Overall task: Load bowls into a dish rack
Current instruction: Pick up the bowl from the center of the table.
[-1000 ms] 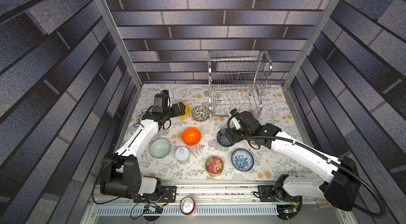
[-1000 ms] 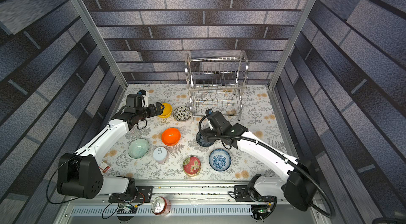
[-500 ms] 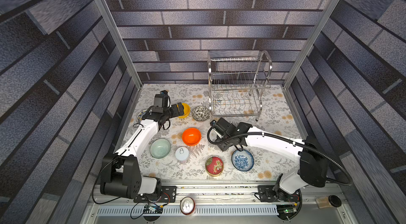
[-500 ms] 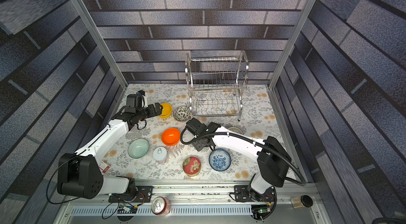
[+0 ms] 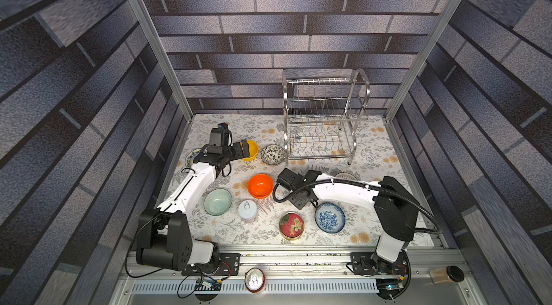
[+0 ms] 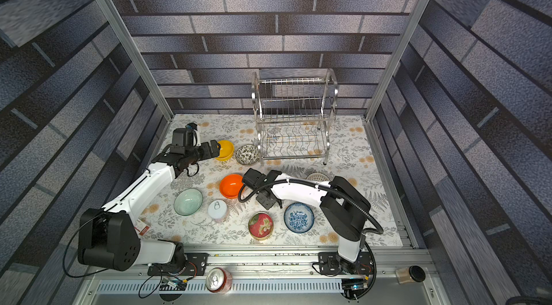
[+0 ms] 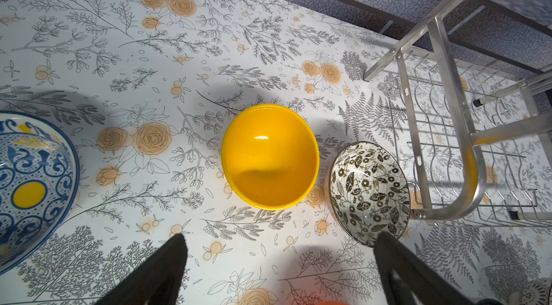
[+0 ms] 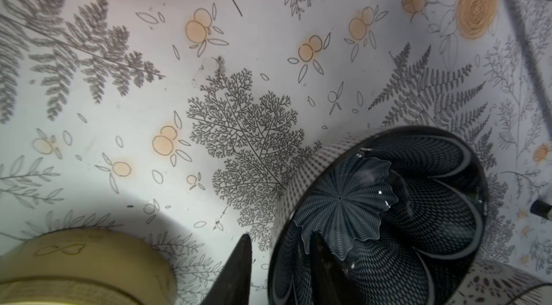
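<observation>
My right gripper (image 8: 282, 237) straddles the rim of the dark navy bowl (image 8: 388, 213). One finger (image 8: 239, 267) is outside and one is inside, and a sliver of table shows beside the outer one. The right arm (image 5: 337, 191) hides that bowl in both top views. My left gripper (image 7: 280, 236) is open and empty, just short of the yellow bowl (image 7: 270, 157). The dark floral bowl (image 7: 370, 193) lies beside it, next to the empty dish rack (image 5: 322, 118). Orange (image 5: 260, 185), pale green (image 5: 217, 202) and blue floral (image 5: 329, 217) bowls sit on the table.
A white pull-tab can (image 5: 248, 209) and a red flower tin (image 5: 291, 225) stand near the front. A white lattice bowl (image 5: 346, 175) peeks out behind the right arm. A blue-and-yellow bowl (image 7: 33, 187) lies behind the left arm. A soda can (image 5: 254, 279) rests on the front rail.
My right wrist has swung left and lowered over the dark navy bowl, and its jaws have narrowed around the rim. The left arm has not moved.
</observation>
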### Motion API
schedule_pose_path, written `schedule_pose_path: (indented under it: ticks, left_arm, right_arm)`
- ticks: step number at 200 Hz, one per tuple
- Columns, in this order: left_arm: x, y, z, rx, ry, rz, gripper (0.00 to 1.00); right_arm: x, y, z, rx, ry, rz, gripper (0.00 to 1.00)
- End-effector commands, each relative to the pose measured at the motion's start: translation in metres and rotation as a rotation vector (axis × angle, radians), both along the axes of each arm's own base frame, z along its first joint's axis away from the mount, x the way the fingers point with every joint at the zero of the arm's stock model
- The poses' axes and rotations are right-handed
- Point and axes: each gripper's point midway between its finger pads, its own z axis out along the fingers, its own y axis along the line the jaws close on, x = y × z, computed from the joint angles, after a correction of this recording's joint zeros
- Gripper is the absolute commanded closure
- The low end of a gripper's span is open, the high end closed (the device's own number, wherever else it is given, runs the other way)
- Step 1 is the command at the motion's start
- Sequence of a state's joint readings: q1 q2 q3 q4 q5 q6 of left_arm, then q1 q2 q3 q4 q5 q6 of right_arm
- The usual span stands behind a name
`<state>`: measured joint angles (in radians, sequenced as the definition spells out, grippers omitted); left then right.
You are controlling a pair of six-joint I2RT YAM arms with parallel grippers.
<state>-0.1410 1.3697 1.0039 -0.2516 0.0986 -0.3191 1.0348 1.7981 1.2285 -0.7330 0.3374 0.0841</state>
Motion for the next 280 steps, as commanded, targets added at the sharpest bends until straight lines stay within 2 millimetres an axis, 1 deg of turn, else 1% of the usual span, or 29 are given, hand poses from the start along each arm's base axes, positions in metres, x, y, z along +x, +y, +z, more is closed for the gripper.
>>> schedule_pose_path:
  ticks: [1, 52, 66, 108, 123, 155, 183, 207, 272, 280]
  left_arm:
    - [0.001, -0.001, 0.009, 0.028, -0.022, -0.012, 0.0]
    - [0.001, -0.002, 0.007, 0.038, -0.019, -0.014, 0.0]
    - [0.001, -0.002, 0.007, 0.04, -0.019, -0.014, 0.0]
    - [0.001, -0.003, 0.006, 0.044, -0.02, -0.016, 0.0]
    - [0.001, -0.003, 0.005, 0.047, -0.019, -0.018, 0.0]
    - [0.0, -0.006, 0.007, 0.053, -0.029, -0.031, 0.0]
    - [-0.002, -0.011, 0.012, 0.062, -0.061, -0.06, 0.0]
    - [-0.004, -0.016, 0.018, 0.074, -0.094, -0.089, 0.0]
    - [-0.017, -0.038, 0.029, 0.098, -0.184, -0.208, 0.0]
    - [-0.016, -0.043, 0.035, 0.093, -0.219, -0.226, 0.0]
  right_arm:
    - [0.002, -0.001, 0.001, -0.031, -0.018, 0.001, 0.7]
    - [-0.001, 0.0, -0.001, -0.025, -0.012, 0.008, 0.74]
    - [-0.001, -0.001, -0.001, -0.024, -0.012, 0.009, 0.78]
    - [-0.002, 0.001, 0.002, -0.009, -0.011, 0.013, 0.85]
    - [-0.003, 0.003, 0.003, -0.003, -0.008, 0.018, 0.9]
    - [-0.003, 0.004, 0.008, 0.006, -0.01, 0.024, 0.94]
    - [-0.002, 0.006, 0.016, 0.028, -0.022, 0.027, 0.97]
    - [-0.001, 0.008, 0.025, 0.057, -0.038, 0.033, 0.97]
    - [0.002, 0.016, 0.05, 0.162, -0.096, 0.047, 0.98]
    - [0.002, 0.017, 0.054, 0.181, -0.102, 0.047, 0.98]
